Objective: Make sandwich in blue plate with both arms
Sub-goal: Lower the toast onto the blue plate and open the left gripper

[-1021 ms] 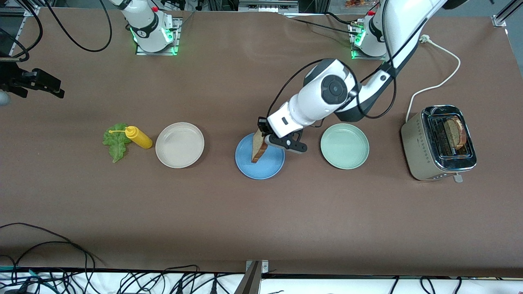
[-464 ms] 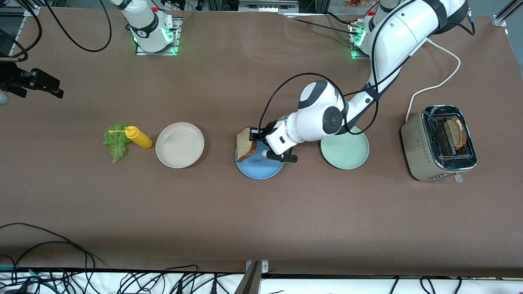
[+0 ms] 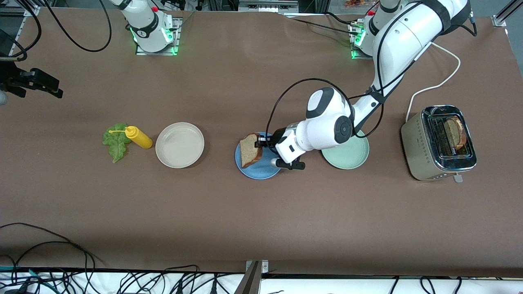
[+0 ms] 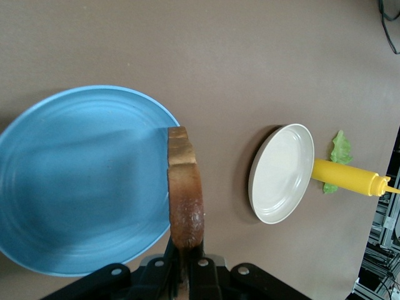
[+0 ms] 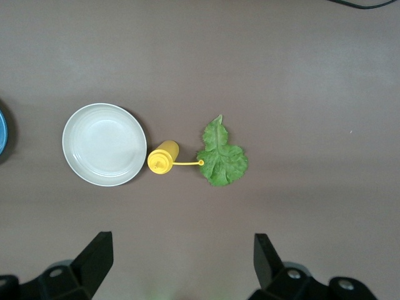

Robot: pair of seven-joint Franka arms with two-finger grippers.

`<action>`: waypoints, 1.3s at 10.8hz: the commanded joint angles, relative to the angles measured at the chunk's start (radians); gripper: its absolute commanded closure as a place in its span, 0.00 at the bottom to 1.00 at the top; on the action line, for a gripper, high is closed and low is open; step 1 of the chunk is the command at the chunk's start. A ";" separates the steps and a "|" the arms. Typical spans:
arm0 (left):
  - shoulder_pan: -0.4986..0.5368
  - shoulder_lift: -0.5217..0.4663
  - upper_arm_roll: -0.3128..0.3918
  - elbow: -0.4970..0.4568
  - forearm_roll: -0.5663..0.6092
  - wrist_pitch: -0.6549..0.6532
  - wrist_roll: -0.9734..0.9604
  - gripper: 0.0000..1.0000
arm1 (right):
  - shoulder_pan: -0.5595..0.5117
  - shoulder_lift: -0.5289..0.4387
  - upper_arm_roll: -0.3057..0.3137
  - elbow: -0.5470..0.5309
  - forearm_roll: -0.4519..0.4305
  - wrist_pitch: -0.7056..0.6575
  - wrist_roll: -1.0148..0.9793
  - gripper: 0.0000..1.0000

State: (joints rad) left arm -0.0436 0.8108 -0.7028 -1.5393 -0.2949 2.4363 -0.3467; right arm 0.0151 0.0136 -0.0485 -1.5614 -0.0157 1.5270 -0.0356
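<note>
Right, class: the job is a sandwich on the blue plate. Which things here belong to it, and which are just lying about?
Belongs to the job:
- blue plate
- bread slice, gripped by the left pincer over the plate
- second slice, in the toaster
- lettuce leaf
- right pincer, open, waiting

Lying about:
- cream plate
- green plate
- yellow bottle

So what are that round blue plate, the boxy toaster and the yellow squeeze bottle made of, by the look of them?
The round blue plate looks like glazed ceramic or hard plastic: it has a soft sheen and faint rings. The boxy toaster seems to be brushed beige metal with a mirror-bright chrome top. The yellow squeeze bottle looks like soft matte plastic, with a thin nozzle.
</note>
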 commanded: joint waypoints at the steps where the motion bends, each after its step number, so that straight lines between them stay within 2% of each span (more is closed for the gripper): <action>1: -0.013 0.016 0.022 0.019 -0.030 -0.002 0.061 1.00 | -0.003 0.005 -0.001 0.021 0.010 -0.004 0.006 0.00; 8: -0.009 0.053 0.026 0.021 -0.030 0.000 0.081 1.00 | -0.003 0.005 0.001 0.021 0.010 -0.004 0.006 0.00; 9: -0.009 0.047 0.029 0.022 -0.030 0.000 0.081 0.84 | -0.003 0.005 0.001 0.021 0.010 -0.004 0.006 0.00; 11: -0.007 0.030 0.037 0.019 -0.026 0.000 0.080 0.24 | -0.003 0.005 0.001 0.021 0.010 -0.004 0.006 0.00; 12: -0.006 0.024 0.037 0.016 -0.006 -0.005 0.078 0.10 | -0.003 0.005 -0.001 0.021 0.010 -0.004 0.006 0.00; 13: -0.004 0.013 0.037 0.014 -0.003 -0.010 0.072 0.10 | -0.003 0.005 -0.001 0.021 0.010 -0.004 0.006 0.00; 14: -0.002 -0.020 0.039 0.001 -0.003 -0.016 0.071 0.00 | -0.003 0.005 -0.001 0.021 0.010 -0.004 0.006 0.00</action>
State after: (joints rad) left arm -0.0450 0.8543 -0.6757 -1.5199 -0.2948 2.4368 -0.2892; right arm 0.0151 0.0136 -0.0486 -1.5605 -0.0157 1.5270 -0.0356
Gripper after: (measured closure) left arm 0.529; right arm 0.000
